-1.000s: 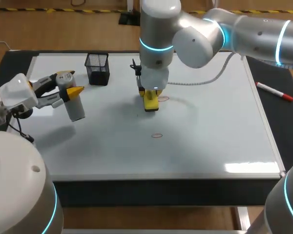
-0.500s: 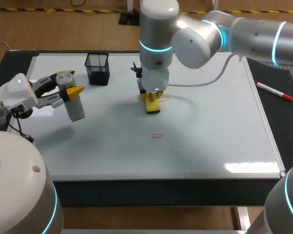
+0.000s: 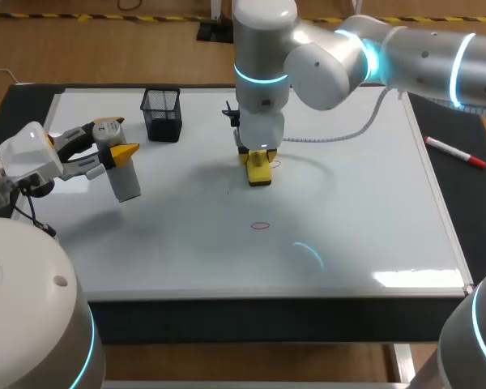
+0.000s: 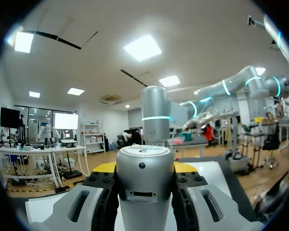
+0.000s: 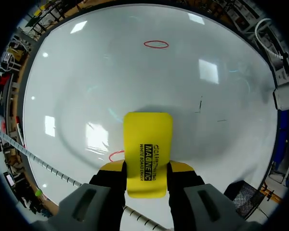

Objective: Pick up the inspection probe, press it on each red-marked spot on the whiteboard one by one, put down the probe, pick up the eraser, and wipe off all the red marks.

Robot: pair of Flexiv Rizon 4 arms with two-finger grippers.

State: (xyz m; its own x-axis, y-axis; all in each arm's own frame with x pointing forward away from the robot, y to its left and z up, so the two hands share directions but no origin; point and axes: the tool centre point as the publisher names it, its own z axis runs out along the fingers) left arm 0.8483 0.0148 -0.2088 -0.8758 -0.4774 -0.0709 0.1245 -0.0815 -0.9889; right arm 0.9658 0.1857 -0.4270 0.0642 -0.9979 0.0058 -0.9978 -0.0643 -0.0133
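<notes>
On the whiteboard (image 3: pixel 364 203), one red oval (image 3: pixel 261 225) lies nearest. Farther back, the left gripper (image 3: pixel 117 139) pinches the probe (image 3: pixel 125 177) over the board's left side. The right gripper (image 3: pixel 257 156) clamps the eraser (image 3: pixel 259 172) against the board, just beside a second mark (image 5: pixel 116 155). A mesh cup (image 3: pixel 163 114) stands beyond.

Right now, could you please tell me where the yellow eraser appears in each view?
Head view: eraser near the middle of the whiteboard, in the right gripper.
Left wrist view: not in it.
Right wrist view: eraser clamped in the right gripper.
Shared landmark: the red oval ahead of the eraser.
</notes>
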